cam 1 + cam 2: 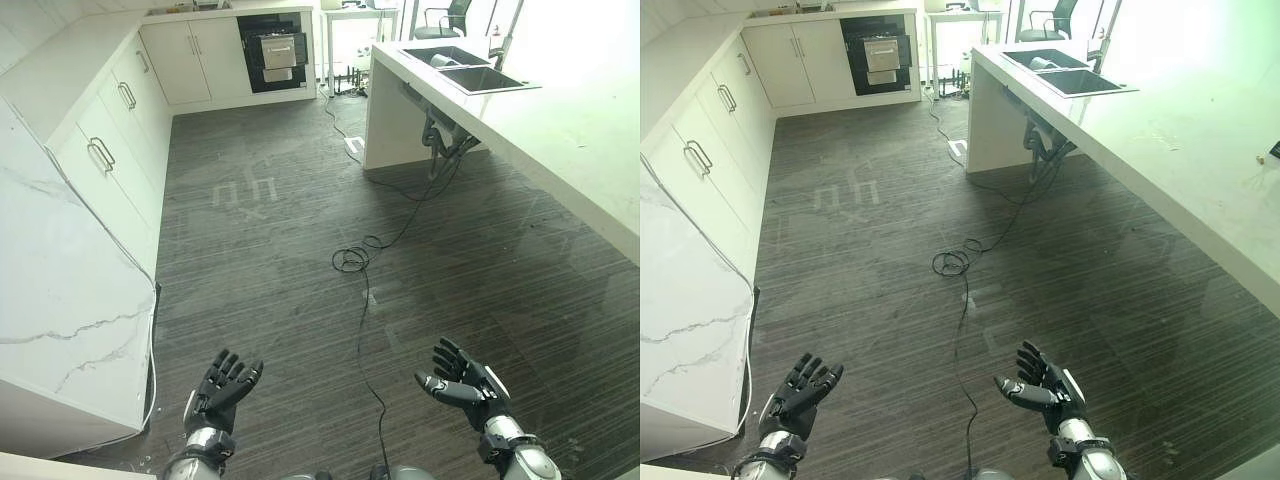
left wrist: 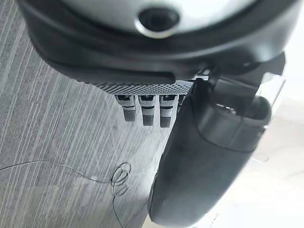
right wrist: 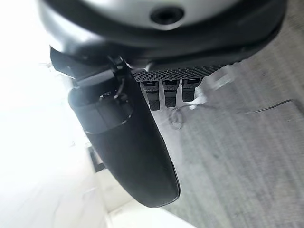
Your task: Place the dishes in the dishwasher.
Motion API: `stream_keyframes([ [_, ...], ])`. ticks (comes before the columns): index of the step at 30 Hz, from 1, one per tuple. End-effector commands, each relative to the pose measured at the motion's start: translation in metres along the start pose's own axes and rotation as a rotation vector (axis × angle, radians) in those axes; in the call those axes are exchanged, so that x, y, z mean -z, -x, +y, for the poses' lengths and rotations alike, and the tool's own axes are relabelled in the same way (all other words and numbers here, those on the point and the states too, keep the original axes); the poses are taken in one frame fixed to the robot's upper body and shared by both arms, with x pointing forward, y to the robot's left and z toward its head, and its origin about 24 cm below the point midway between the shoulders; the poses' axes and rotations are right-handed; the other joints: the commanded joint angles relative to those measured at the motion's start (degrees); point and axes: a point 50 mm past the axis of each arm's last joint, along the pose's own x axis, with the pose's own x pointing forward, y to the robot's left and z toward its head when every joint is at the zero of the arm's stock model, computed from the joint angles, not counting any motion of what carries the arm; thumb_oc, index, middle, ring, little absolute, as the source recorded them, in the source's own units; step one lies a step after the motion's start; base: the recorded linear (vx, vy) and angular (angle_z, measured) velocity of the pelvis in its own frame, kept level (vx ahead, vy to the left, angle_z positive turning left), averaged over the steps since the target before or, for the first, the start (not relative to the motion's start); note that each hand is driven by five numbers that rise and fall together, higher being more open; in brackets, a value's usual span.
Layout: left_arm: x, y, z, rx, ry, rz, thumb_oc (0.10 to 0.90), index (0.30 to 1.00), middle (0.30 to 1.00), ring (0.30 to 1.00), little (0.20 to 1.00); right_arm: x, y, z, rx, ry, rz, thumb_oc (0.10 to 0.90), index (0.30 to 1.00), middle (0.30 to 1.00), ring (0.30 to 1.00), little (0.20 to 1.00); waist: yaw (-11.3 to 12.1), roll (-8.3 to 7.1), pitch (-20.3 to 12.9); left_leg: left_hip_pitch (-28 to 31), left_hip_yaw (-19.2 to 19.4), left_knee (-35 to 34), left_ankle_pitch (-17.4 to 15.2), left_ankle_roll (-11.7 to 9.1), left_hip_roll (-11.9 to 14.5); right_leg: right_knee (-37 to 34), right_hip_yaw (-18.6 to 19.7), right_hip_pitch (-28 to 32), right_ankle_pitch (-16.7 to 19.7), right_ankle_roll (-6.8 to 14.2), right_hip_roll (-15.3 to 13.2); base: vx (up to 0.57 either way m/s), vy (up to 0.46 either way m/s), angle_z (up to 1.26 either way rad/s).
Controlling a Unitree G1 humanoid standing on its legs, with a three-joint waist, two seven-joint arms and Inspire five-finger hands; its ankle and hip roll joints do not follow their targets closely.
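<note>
A dark wood-grain floor (image 1: 270, 270) stretches from the near edge to the far wall, with a thin cable (image 1: 350, 258) coiled on it about midway and trailing toward the island. Along the left runs a white marble-topped counter (image 1: 60, 300), and beyond it a row of white cabinets (image 1: 110, 130) with bar handles. On the right stands a long white island (image 1: 560, 130) with a double sink (image 1: 470, 68) set into its far end; a pale object lies in the sink's farther basin, too small to tell what it is. An office chair (image 1: 445, 18) stands past the island.

The dishwasher (image 1: 277, 52) is built into the far wall's cabinets, its door shut and something pale on its front. It lies well apart from both hands, across the open floor.

The left hand (image 1: 222, 385) hovers low at the near left, just beside the marble counter's end, fingers spread and relaxed, holding nothing. The right hand (image 1: 462, 380) hovers at the near right over bare floor, fingers likewise loose and extended, empty. Both wrist views show straight fingertips (image 2: 145, 114) over the floor.
</note>
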Motion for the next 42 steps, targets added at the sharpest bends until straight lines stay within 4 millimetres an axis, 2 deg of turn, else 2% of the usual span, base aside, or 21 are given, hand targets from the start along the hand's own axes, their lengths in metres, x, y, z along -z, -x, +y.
stream_keyframes([
  [1,-0.050,-0.008,-0.017,0.162,0.019,-0.207,0.800,0.900,0.900,0.900,0.900,-0.047,-0.009,0.009,-0.086,0.061,-0.233,0.800,0.900,0.900,0.900,0.900,-0.99,0.58,-1.77,0.53,1.94,3.42,-8.09,-4.10,3.08,-2.97,-1.14,4.15,-4.65,5.58,0.01,0.00,0.000,0.00],
  [6,-0.049,-0.009,-0.018,0.170,0.065,-0.202,0.800,0.900,0.900,0.900,0.900,-0.052,-0.010,0.011,-0.099,0.091,-0.252,0.800,0.900,0.900,0.900,0.900,-0.83,0.54,-1.47,0.34,2.04,3.42,-7.95,-4.13,3.37,-2.97,-1.40,4.00,-4.66,5.52,-0.02,0.00,-0.037,0.00],
  [15,-0.047,-0.005,-0.010,0.117,0.019,-0.206,0.800,0.900,0.900,0.900,0.900,-0.043,-0.005,0.013,-0.111,0.053,-0.233,0.800,0.900,0.900,0.900,0.900,0.26,0.07,-0.62,1.53,1.56,3.42,-7.77,-3.85,2.71,-2.97,-1.87,4.38,-4.80,5.14,0.44,0.03,-0.118,0.08],
  [16,-0.049,-0.005,-0.010,0.118,0.014,-0.220,0.800,0.900,0.900,0.900,0.900,-0.046,-0.007,0.014,-0.124,0.059,-0.233,0.800,0.900,0.900,0.900,0.900,0.58,-0.10,0.03,2.28,1.99,3.42,-6.28,-4.09,2.28,-2.97,-1.79,4.59,-4.87,4.69,0.41,0.06,-0.116,0.00],
  [18,-0.049,-0.005,-0.013,0.130,0.029,-0.225,0.800,0.900,0.900,0.900,0.900,-0.051,-0.008,0.015,-0.151,0.107,-0.239,0.800,0.900,0.900,0.900,0.900,1.67,-1.47,1.89,2.19,2.85,3.42,1.75,-5.49,1.01,-2.97,-1.59,5.35,-5.02,3.72,-0.81,0.06,-0.133,-0.16],
  [19,-0.048,-0.004,-0.014,0.146,0.040,-0.223,0.800,0.900,0.900,0.900,0.900,-0.056,-0.008,0.015,-0.164,0.172,-0.248,0.800,0.900,0.900,0.900,0.900,2.31,-2.58,3.96,-0.83,2.97,8.52,8.00,-6.99,0.86,-2.97,-1.54,5.85,-4.74,2.74,-1.80,0.02,-0.138,-0.25],
  [20,-0.047,-0.004,-0.014,0.155,0.051,-0.221,0.800,0.900,0.900,0.900,0.900,-0.060,-0.008,0.013,-0.175,0.201,-0.259,0.800,0.900,0.900,0.900,0.900,2.43,-2.81,5.31,-3.94,3.16,12.96,8.59,-7.18,1.42,-2.97,-1.77,5.96,-4.47,2.11,-2.15,0.00,-0.106,-0.11],
  [21,-0.046,-0.004,-0.016,0.160,0.055,-0.219,0.800,0.900,0.900,0.900,0.900,-0.062,-0.009,0.013,-0.179,0.215,-0.269,0.800,0.900,0.900,0.900,0.900,2.41,-2.68,5.89,-5.24,3.38,13.99,8.31,-7.10,1.93,-2.97,-1.99,5.87,-4.30,1.86,-2.13,0.02,-0.032,0.01],
  [23,-0.042,-0.005,-0.018,0.166,0.050,-0.204,0.800,0.900,0.900,0.900,0.900,-0.065,-0.013,0.015,-0.177,0.230,-0.283,0.800,0.900,0.900,0.900,0.900,2.62,-2.46,6.90,-5.35,4.73,9.87,8.39,-7.03,3.36,-2.97,-2.04,6.11,-4.32,2.01,-1.95,0.08,0.025,0.49],
  [24,-0.036,-0.004,-0.019,0.169,0.051,-0.186,0.800,0.900,0.900,0.900,0.900,-0.067,-0.015,0.016,-0.177,0.228,-0.290,0.800,0.900,0.900,0.900,0.900,2.82,-2.17,7.32,-4.04,5.93,3.95,8.59,-7.09,4.22,-2.97,-2.03,6.41,-4.54,2.56,-1.94,0.15,0.107,0.48],
  [26,-0.028,0.002,-0.018,0.172,0.056,-0.159,0.800,0.900,0.900,0.900,0.900,-0.070,-0.015,0.015,-0.186,0.210,-0.292,0.800,0.900,0.900,0.900,0.900,2.28,1.10,7.66,-7.92,5.24,3.42,3.86,-8.15,9.34,-2.97,-2.29,7.53,-5.54,3.57,0.84,0.26,0.230,0.06],
  [27,-0.024,0.003,-0.016,0.164,0.066,-0.147,0.800,0.900,0.900,0.900,0.900,-0.068,-0.014,0.016,-0.196,0.200,-0.284,0.800,0.900,0.900,0.900,0.900,2.41,2.29,7.47,-10.92,3.71,3.42,4.84,-9.01,10.96,-2.97,-1.37,7.97,-6.06,3.45,2.30,0.26,0.219,0.24],
  [29,-0.017,0.007,-0.011,0.149,0.104,-0.132,0.800,0.900,0.900,0.900,0.900,-0.062,-0.012,0.018,-0.223,0.207,-0.265,0.800,0.900,0.900,0.900,0.900,2.76,3.48,7.17,-13.99,0.22,3.42,6.84,-10.18,11.35,-2.97,0.57,9.58,-7.58,3.19,4.14,0.34,0.238,0.25],
  [32,-0.019,0.004,-0.015,0.167,0.108,-0.152,0.800,0.900,0.900,0.900,0.900,-0.063,-0.014,0.023,-0.258,0.265,-0.248,0.800,0.900,0.900,0.900,0.900,2.44,4.03,6.55,-14.59,1.55,3.42,5.66,-9.81,12.18,-2.97,1.53,11.56,-9.12,3.07,3.94,0.38,0.346,-0.26],
  [36,-0.032,-0.003,-0.019,0.202,0.049,-0.168,0.800,0.900,0.900,0.900,0.900,-0.063,-0.011,0.021,-0.231,0.198,-0.257,0.800,0.900,0.900,0.900,0.900,3.23,2.87,3.51,-11.73,1.23,3.42,1.35,-6.69,8.80,-2.97,0.20,16.39,-10.29,7.11,-0.85,0.45,0.356,-0.34],
  [37,-0.041,-0.008,-0.019,0.219,0.011,-0.170,0.800,0.900,0.900,0.900,0.900,-0.062,-0.012,0.027,-0.213,0.175,-0.264,0.800,0.900,0.900,0.900,0.900,3.10,1.55,2.25,-10.33,-0.16,3.42,0.07,-4.96,5.69,-2.97,-1.37,17.60,-4.58,9.79,-4.31,0.46,0.363,-0.09],
  [38,-0.043,-0.009,-0.020,0.227,-0.006,-0.171,0.800,0.900,0.900,0.900,0.900,-0.062,-0.013,0.028,-0.207,0.169,-0.267,0.800,0.900,0.900,0.900,0.900,2.75,1.33,1.96,-9.70,-0.59,3.42,-0.39,-4.21,4.62,-2.97,-1.86,17.85,0.06,10.68,-5.21,0.38,0.320,-0.02],
  [39,-0.044,-0.010,-0.020,0.230,-0.010,-0.172,0.800,0.900,0.900,0.900,0.900,-0.062,-0.013,0.028,-0.204,0.169,-0.268,0.800,0.900,0.900,0.900,0.900,2.60,1.56,1.71,-9.90,-0.87,3.42,-0.32,-4.03,4.62,-2.97,-2.00,17.49,1.38,10.80,-5.10,0.30,0.304,0.14],
  [40,-0.047,-0.011,-0.022,0.252,-0.038,-0.173,0.800,0.900,0.900,0.900,0.900,-0.062,-0.013,0.029,-0.188,0.148,-0.273,0.800,0.900,0.900,0.900,0.900,1.65,1.98,1.84,-7.86,-1.53,3.42,-1.41,-2.86,3.32,2.22,-2.53,16.58,9.63,11.64,-5.94,0.24,0.289,0.23],
  [41,-0.049,-0.012,-0.024,0.264,-0.045,-0.175,0.800,0.900,0.900,0.900,0.900,-0.062,-0.013,0.029,-0.181,0.140,-0.277,0.800,0.900,0.900,0.900,0.900,1.20,2.64,1.70,-7.63,-1.89,3.42,-1.59,-2.56,3.29,6.69,-2.25,14.34,11.35,11.50,-5.58,0.36,0.465,0.38],
  [42,-0.052,-0.013,-0.032,0.296,-0.086,-0.187,0.800,0.900,0.900,0.900,0.900,-0.061,-0.013,0.030,-0.169,0.137,-0.281,0.800,0.900,0.900,0.900,0.900,0.08,3.54,2.07,-5.88,-1.51,3.42,-2.65,-1.89,3.07,16.69,-1.57,7.55,12.89,10.63,-5.48,0.22,0.357,0.44],
])
